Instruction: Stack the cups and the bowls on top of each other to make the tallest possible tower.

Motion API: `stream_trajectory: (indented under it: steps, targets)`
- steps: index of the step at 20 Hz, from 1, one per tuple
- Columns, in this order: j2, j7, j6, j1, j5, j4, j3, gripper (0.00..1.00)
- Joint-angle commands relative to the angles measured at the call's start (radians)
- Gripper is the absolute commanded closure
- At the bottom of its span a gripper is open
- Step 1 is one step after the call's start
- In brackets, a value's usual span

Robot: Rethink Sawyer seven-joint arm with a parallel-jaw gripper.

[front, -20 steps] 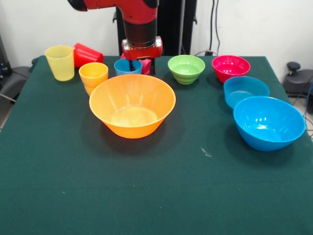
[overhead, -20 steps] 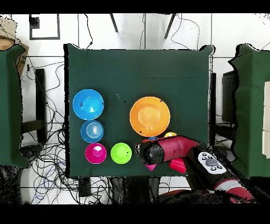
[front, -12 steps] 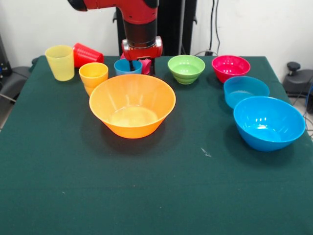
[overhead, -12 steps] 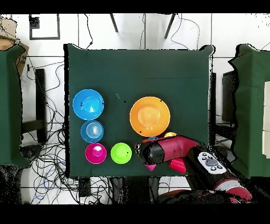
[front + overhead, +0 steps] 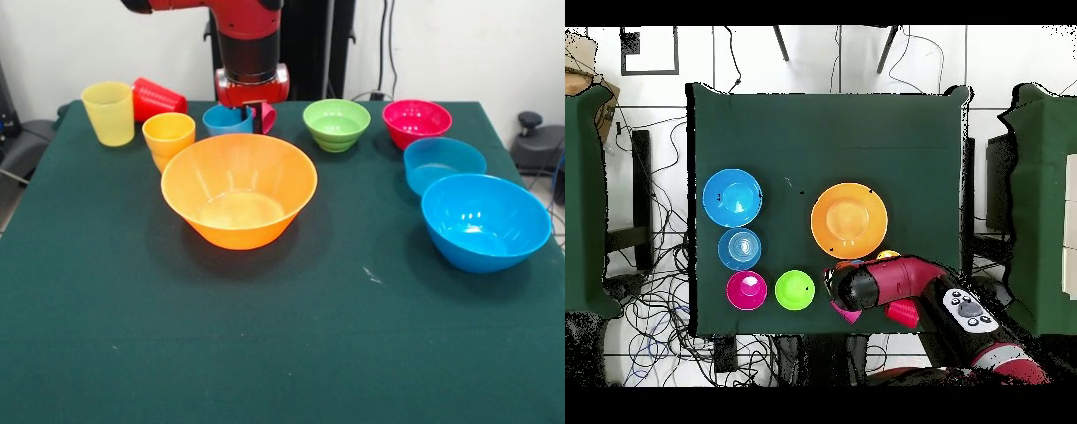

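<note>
My gripper (image 5: 244, 112) hangs at the table's far side, shut on the rim of the light blue cup (image 5: 222, 121), with one finger inside it. The cup sits slightly lifted behind the large orange bowl (image 5: 238, 190). Partly hidden behind the gripper is the pink cup (image 5: 267, 116). To the left are the orange cup (image 5: 169, 137), the yellow cup (image 5: 108, 112) and the red cup (image 5: 157, 97), which lies on its side. On the right stand the green bowl (image 5: 336, 124), magenta bowl (image 5: 417, 122), small blue bowl (image 5: 444, 163) and large blue bowl (image 5: 485, 221). In the overhead view the arm (image 5: 875, 285) covers the gripper.
The green table (image 5: 282, 353) stretches wide in front of the orange bowl. From overhead the large orange bowl (image 5: 849, 220) is near the middle and the large blue bowl (image 5: 732, 198) is at the left. Cables lie on the floor around the table.
The gripper has risen a little and shifted slightly left in the front view, and the light blue cup has come with it. Everything else stays put.
</note>
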Motion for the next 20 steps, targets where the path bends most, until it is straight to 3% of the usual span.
stream_trajectory:
  steps: [1,8,20]
  targets:
    - [0.026,-0.037,-0.051,0.001,-0.061,-0.052,0.061,1.00]
    - [0.002,-0.034,-0.043,0.001,-0.052,-0.036,0.061,1.00]
    - [-0.120,-0.043,0.025,-0.002,0.006,0.034,0.086,1.00]
